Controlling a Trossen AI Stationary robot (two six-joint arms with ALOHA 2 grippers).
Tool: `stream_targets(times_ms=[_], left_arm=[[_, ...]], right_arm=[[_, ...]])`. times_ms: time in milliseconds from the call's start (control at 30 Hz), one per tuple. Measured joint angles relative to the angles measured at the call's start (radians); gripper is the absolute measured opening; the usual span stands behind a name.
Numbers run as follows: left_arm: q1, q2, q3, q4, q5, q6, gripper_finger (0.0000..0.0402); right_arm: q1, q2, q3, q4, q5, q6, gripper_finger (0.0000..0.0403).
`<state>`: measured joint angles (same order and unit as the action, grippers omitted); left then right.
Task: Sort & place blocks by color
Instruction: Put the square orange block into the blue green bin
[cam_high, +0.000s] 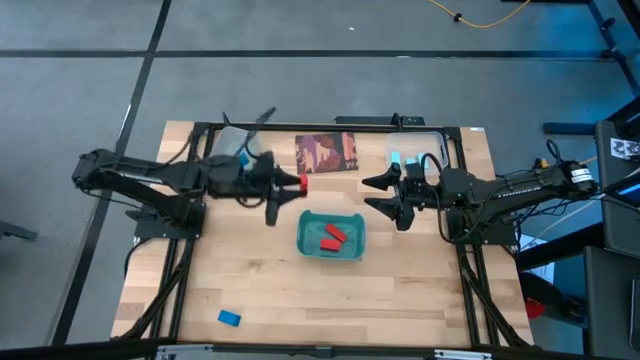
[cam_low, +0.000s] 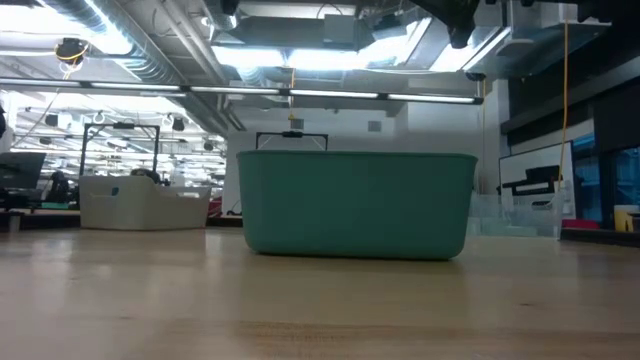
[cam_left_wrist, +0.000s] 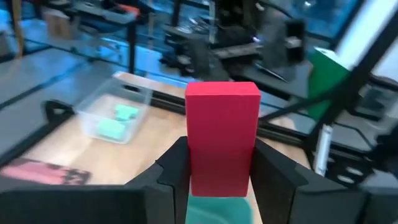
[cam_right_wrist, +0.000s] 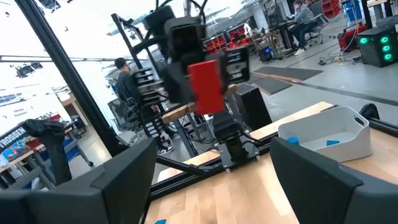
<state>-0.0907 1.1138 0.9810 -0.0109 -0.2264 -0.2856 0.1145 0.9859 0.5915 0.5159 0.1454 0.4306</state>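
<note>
From the high view, the left gripper (cam_high: 300, 183) is pinching a red block (cam_high: 303, 183) between its fingers, held in the air just beside the top-left of the teal tray (cam_high: 306, 247). Two more red blocks (cam_high: 331, 237) already lie in that tray. The right gripper (cam_high: 385, 195) hangs just off the tray's right side with its jaws spread wide and nothing in them. A lone blue block (cam_high: 229, 318) sits well apart near the front-left of the table, and a clear bin (cam_high: 404, 157) at the back right holds a couple of cyan ones. A brownish-red card (cam_high: 326, 152) lies behind the tray; I can't read anything printed on it.

Low view is mostly just the teal tray's wall (cam_low: 356, 203) sitting on the wood. No labels on it that I can make out.

Left wrist view shows the red block (cam_left_wrist: 222, 138) standing upright, clamped from both sides by the dark fingers (cam_left_wrist: 177, 169), tray edge just below it.

Right wrist view looks across at that same red block (cam_right_wrist: 206, 85) in the other arm's grip, own fingers (cam_right_wrist: 125, 169) apart. There's white lettering on a sign at the far left edge, too cut off to read.

So I'd say it's mid-delivery of a red one. Next move needs the block carried over the tray opening and let go.
</note>
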Motion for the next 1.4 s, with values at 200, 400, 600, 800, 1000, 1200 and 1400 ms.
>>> stream_targets(times_ms=[200, 400, 600, 800, 1000, 1200, 1400], left_arm=[[-0.071, 0.080, -0.010, 0.084, 0.024, 0.000, 0.0123], [-0.065, 0.090, -0.139, 0.364, 0.030, -0.042, 0.0123], [-0.059, 0.082, -0.166, 0.365, 0.056, -0.078, 0.0123], [-0.059, 0.082, -0.167, 0.364, 0.060, -0.074, 0.0123], [-0.046, 0.087, -0.149, 0.331, 0.091, -0.078, 0.0123], [0.024, 0.176, 0.042, 0.021, 0.189, -0.032, 0.0123], [0.058, 0.380, 0.268, -0.278, 0.272, 0.069, 0.0123]], right_arm=[[0.000, 0.000, 0.000, -0.001, -0.015, -0.021, 0.0318], [0.000, 0.000, 0.000, -0.002, -0.016, -0.021, 0.0318], [0.000, 0.000, 0.000, -0.003, -0.016, -0.021, 0.0318], [0.000, 0.000, 0.000, -0.004, -0.016, -0.021, 0.0318], [0.000, 0.000, 0.000, 0.010, -0.016, -0.021, 0.0318], [0.000, 0.000, 0.000, 0.097, -0.015, -0.022, 0.0318], [0.000, 0.000, 0.000, 0.129, -0.015, -0.023, 0.0318]])
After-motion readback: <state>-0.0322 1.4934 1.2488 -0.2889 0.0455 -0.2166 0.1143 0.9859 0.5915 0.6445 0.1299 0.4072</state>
